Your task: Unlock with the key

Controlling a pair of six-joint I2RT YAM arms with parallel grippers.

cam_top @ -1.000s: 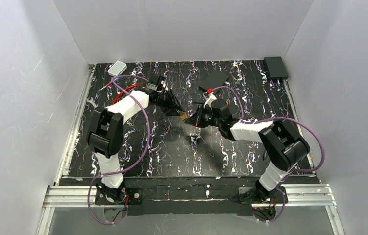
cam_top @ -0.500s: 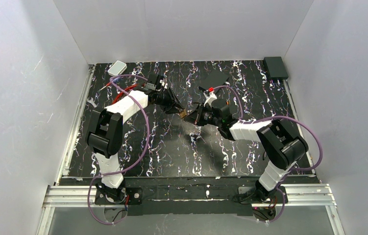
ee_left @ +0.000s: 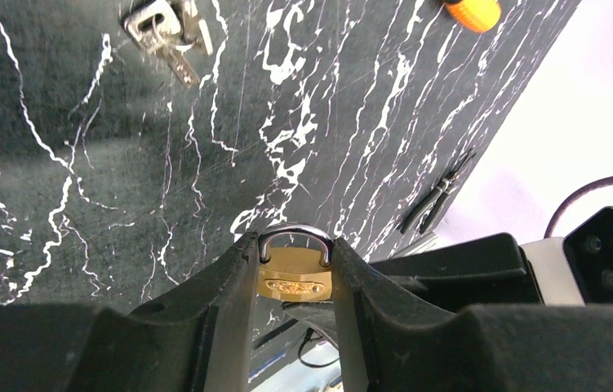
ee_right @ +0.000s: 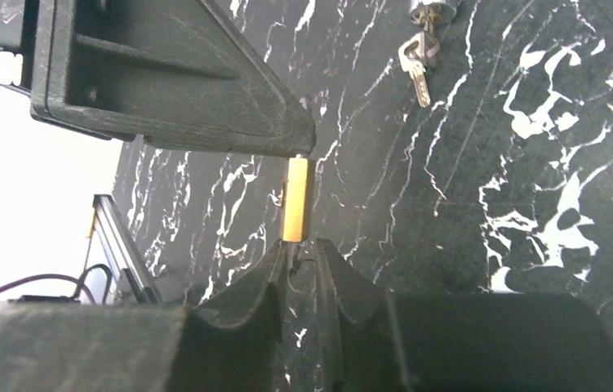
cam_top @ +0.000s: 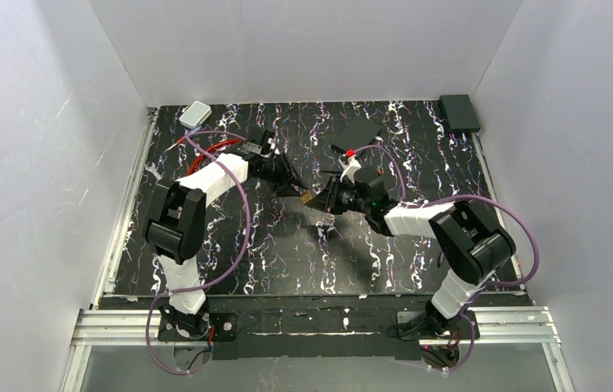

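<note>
The left gripper is pinching the small brass padlock by its two flat sides. Its fingers are spread only as wide as the lock body, and the silver shackle arches just past the fingertips. The lock is held in the air above the black marbled table. Its brass face carries a stamped mark, too small and blurred to read. The right gripper faces it from the other side with its fingers parted by a narrow gap. The tips sit right at the end of the padlock, seen edge-on here as a thin yellow bar. Whether they touch it cannot be told, and nothing can be made out gripped between them. The key is in neither gripper. It is in the padlock, its bow at the right gripper's fingertips; other keys lie on the table, beyond the fingertips of both grippers and below the held lock. An orange-tipped object lies farther off.
</note>
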